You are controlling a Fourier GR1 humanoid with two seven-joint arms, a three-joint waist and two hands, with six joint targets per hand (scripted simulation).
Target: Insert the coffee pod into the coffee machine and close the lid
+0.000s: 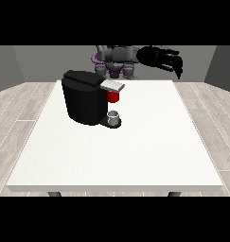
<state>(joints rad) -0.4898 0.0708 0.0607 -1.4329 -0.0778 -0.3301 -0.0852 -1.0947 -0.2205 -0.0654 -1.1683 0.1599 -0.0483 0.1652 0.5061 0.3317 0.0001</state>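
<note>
While unlabelled, coffee machine [86, 98] stands | red part [113, 96] | cup [114, 116] beneath

The coffee machine [84, 97] is being seen on the table [135, 156], left of centre and towards the far edge. A cup [114, 116] is being carried on its base at the right, under the lid [111, 85]. 1 hand [164, 58] is being held above the far right corner, well apart from the machine.
</note>
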